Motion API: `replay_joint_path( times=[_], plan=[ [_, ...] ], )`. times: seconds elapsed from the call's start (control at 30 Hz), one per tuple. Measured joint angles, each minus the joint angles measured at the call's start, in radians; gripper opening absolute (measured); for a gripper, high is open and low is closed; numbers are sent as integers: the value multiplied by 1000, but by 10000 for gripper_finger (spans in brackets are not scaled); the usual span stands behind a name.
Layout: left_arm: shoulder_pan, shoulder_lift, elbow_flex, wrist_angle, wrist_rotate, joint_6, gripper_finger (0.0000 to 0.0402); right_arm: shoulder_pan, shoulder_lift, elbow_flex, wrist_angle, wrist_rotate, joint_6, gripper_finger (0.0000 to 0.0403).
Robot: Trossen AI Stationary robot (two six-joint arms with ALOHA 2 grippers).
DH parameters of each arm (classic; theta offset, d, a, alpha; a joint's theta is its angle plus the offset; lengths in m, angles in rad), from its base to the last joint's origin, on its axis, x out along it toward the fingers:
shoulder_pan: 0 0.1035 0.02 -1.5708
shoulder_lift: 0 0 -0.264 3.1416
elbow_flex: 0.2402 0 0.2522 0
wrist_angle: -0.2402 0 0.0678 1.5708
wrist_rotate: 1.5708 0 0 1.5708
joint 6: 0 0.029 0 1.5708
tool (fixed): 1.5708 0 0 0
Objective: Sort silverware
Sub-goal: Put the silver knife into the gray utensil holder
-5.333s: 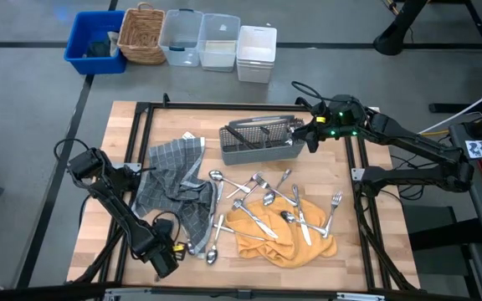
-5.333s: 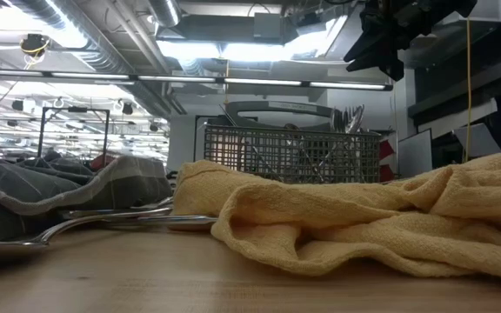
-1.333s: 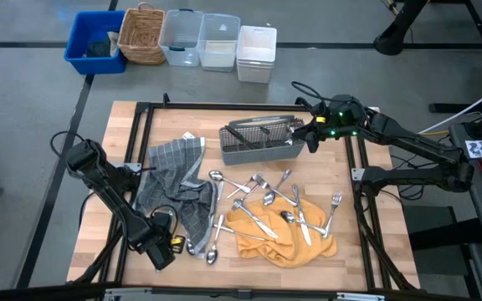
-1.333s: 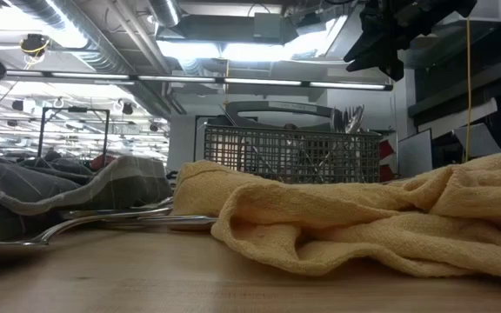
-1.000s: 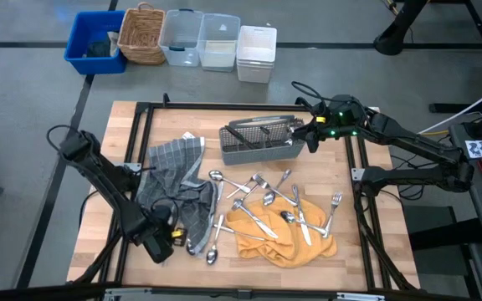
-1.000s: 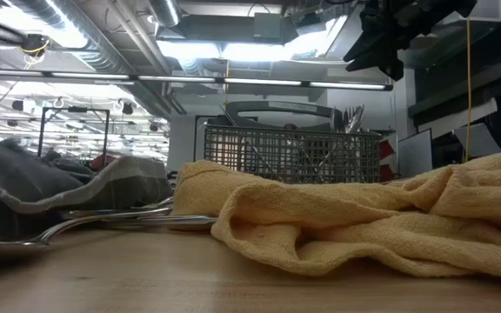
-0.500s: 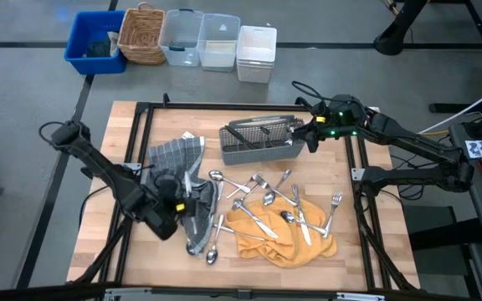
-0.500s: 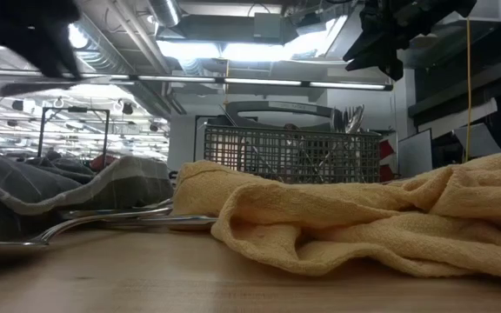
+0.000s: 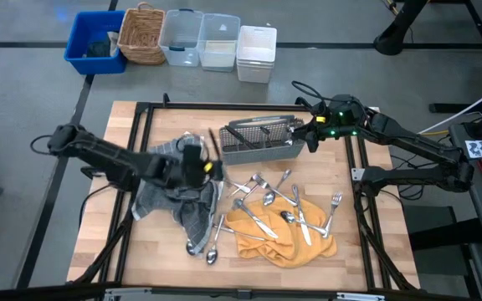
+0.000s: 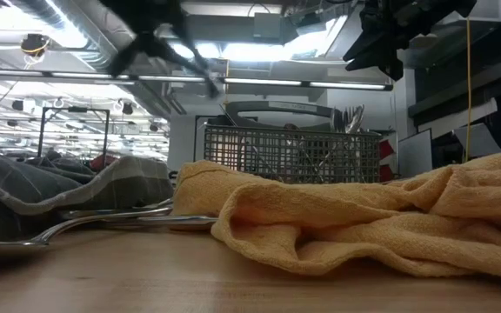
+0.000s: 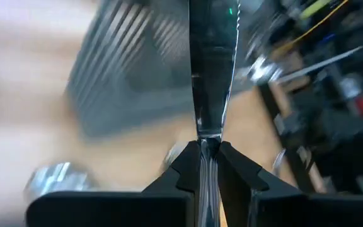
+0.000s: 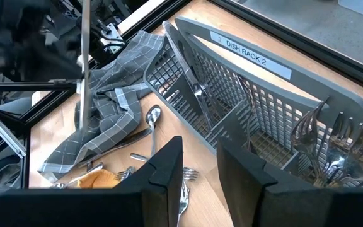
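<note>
Left gripper [image 9: 201, 165] clamped on knife [image 11: 212, 69], above grey checked cloth [image 9: 174, 188], just short of mesh caddy [image 9: 262, 140]. Right gripper [image 9: 310, 138] hangs parted, empty, at caddy's far end. Loose silverware [image 9: 266, 201] on yellow towel [image 9: 279, 234] near caddy. Right wrist view shows forks [image 12: 333, 148] already inside caddy.

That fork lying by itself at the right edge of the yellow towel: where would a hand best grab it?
Probably take the fork by its slim handle, near the middle, coming straight down from above with the fingers across its width. It lies flat and apart from the other pieces, so there is room on either side. The right hand, open beside the grey caddy, is the nearer one.
</note>
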Motion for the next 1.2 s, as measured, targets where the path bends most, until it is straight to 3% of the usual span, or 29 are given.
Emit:
replay_joint_path(
  times=[0.23, 0.47, 0.93, 1.2],
  plan=[
    [210, 0, 0, 368, 1, 459, 29, 0, 0, 0, 0, 0, 0, 101],
    [318, 42, 0, 542, 8, 721, 29, 0, 0, 0, 0, 0, 0, 101],
    [314, 329, 0, 832, 57, 1006, 29, 0, 0, 0, 0, 0, 0, 101],
    [288, 441, 0, 859, 58, 1156, 29, 0, 0, 0, 0, 0, 0, 101]
  ],
)
